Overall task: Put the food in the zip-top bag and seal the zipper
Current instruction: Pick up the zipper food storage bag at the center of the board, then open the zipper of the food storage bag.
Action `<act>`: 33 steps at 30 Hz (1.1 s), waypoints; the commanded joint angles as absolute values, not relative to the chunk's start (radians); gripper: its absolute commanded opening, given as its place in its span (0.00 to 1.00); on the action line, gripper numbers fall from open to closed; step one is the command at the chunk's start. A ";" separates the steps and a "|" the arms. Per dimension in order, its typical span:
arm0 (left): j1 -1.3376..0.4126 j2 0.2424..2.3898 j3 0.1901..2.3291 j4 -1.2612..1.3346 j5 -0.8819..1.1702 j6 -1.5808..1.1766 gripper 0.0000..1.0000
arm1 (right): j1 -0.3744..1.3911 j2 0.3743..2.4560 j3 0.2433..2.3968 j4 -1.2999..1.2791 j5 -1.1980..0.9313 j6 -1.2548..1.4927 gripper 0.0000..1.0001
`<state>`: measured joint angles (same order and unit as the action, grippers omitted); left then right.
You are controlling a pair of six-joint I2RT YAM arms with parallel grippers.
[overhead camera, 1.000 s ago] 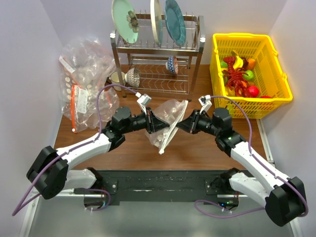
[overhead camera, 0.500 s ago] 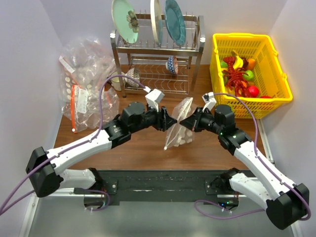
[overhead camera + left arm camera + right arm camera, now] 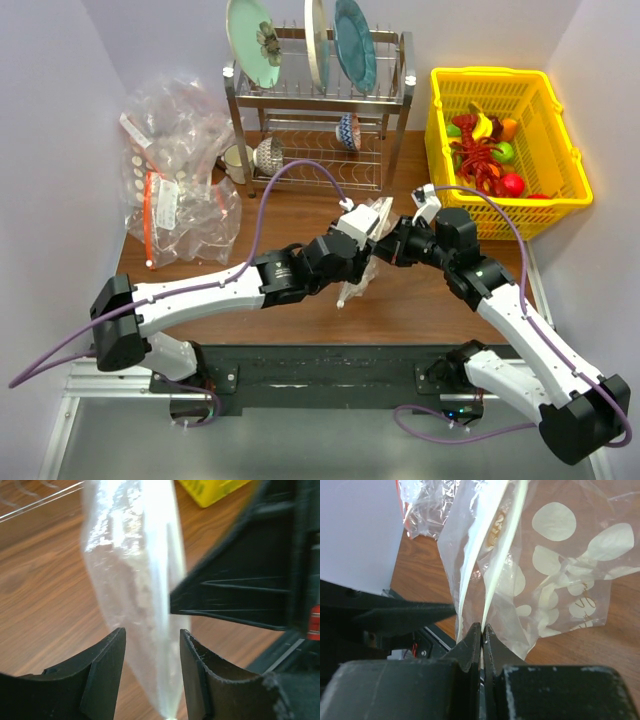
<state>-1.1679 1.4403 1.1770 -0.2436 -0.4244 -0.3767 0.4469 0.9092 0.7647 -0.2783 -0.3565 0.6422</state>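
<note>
Pale lilac walls (image 3: 60,120), brown wooden table (image 3: 410,312)

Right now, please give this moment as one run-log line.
left gripper: open, astride zip-top bag | right gripper: shut on bag edge | food: in yellow basket | zipper: open

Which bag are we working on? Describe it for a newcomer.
Straight in front of the dish rack, the zip-top bag hangs pinched in the right tool. Unlike the heap of clear bags at left, it is held aloft, with white dots and a white zipper.
</note>
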 commanded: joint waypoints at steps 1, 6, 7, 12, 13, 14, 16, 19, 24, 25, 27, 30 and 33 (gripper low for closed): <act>-1.175 1.433 1.239 -0.271 -0.572 -0.360 0.52 | 0.454 0.888 0.813 -0.281 -0.347 0.630 0.00; -1.178 1.463 1.258 -0.288 -0.594 -0.354 0.50 | 0.453 0.896 0.815 -0.267 -0.359 0.638 0.00; -1.180 1.468 1.259 -0.288 -0.594 -0.353 0.49 | 0.453 0.897 0.815 -0.265 -0.359 0.640 0.00; -1.186 1.494 1.279 -0.301 -0.603 -0.344 0.31 | 0.454 0.908 0.813 -0.267 -0.356 0.637 0.00; -1.186 1.497 1.284 -0.305 -0.603 -0.344 0.24 | 0.453 0.910 0.815 -0.267 -0.356 0.638 0.00; -1.186 1.508 1.293 -0.311 -0.601 -0.339 0.22 | 0.453 0.911 0.812 -0.265 -0.356 0.637 0.00; -1.186 1.516 1.299 -0.319 -0.603 -0.334 0.13 | 0.453 0.913 0.811 -0.265 -0.356 0.637 0.00; -1.187 1.522 1.308 -0.333 -0.624 -0.334 0.00 | 0.454 0.913 0.818 -0.279 -0.342 0.626 0.00; -1.184 1.488 1.308 -0.374 -0.701 -0.331 0.00 | 0.453 0.923 0.839 -0.379 -0.203 0.585 0.00; -1.184 1.483 1.308 -0.382 -0.722 -0.327 0.00 | 0.454 0.937 0.841 -0.390 -0.183 0.583 0.00; -1.183 1.471 1.313 -0.405 -0.741 -0.322 0.00 | 0.454 0.957 0.842 -0.390 -0.178 0.578 0.00; -1.175 1.460 1.315 -0.437 -0.764 -0.324 0.00 | 0.454 1.011 0.842 -0.335 -0.242 0.603 0.00; -1.155 1.451 1.315 -0.482 -0.775 -0.331 0.00 | 0.462 1.080 0.850 -0.253 -0.319 0.649 0.00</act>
